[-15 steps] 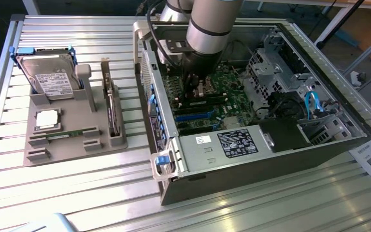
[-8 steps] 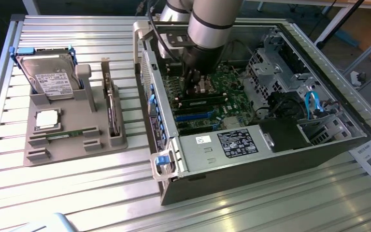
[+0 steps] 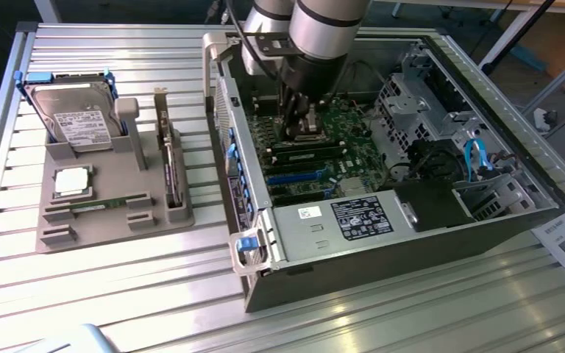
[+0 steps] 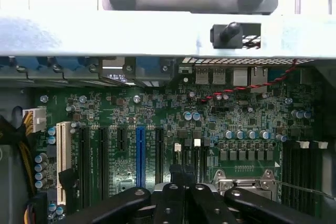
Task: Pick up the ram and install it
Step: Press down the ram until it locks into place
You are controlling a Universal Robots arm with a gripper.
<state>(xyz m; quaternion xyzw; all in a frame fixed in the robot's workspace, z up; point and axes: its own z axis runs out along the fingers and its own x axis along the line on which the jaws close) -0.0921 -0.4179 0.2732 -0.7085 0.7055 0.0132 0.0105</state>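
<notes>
gripper (image 3: 307, 125) fingers pressed together, low over motherboard (image 4: 220, 114); one ram (image 3: 106, 204) lies in holder (image 3: 115, 213).

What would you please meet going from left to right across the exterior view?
Hard drive standing in the grey holder → dark card upright at the holder's right edge → open computer case, with the arm's gripper down over its green board → blue cable.

Green motherboard (image 4: 173, 129), blue slot (image 4: 140, 153), grey tray (image 3: 115, 198)
</notes>
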